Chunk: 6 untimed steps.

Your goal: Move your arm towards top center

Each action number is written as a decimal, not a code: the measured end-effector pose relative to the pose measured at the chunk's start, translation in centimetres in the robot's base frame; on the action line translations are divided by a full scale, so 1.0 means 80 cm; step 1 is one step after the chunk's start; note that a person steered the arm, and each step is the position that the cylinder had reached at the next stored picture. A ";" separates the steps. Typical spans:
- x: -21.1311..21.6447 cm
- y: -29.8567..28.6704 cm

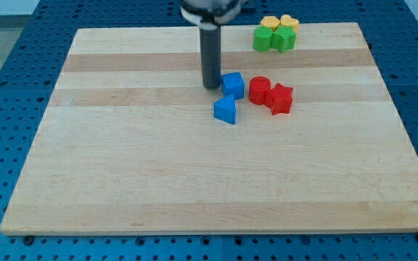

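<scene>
The wooden worktop (158, 188) carries everything. My tip (211, 87) stands just left of the blue cube (233, 84); no jaws exist. Below that cube lies a blue wedge (225, 110); right of it, a red cylinder (259, 90) touching a red star (280, 98). Green and yellow blocks (276, 33) cluster toward the view's top right.
</scene>
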<state>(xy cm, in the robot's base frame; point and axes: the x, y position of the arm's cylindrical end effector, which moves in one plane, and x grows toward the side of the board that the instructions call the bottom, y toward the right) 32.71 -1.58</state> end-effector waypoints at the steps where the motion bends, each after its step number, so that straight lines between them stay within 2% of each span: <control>1: -0.104 0.000; 2: -0.168 0.000; 4: -0.168 0.002; 6: -0.167 0.060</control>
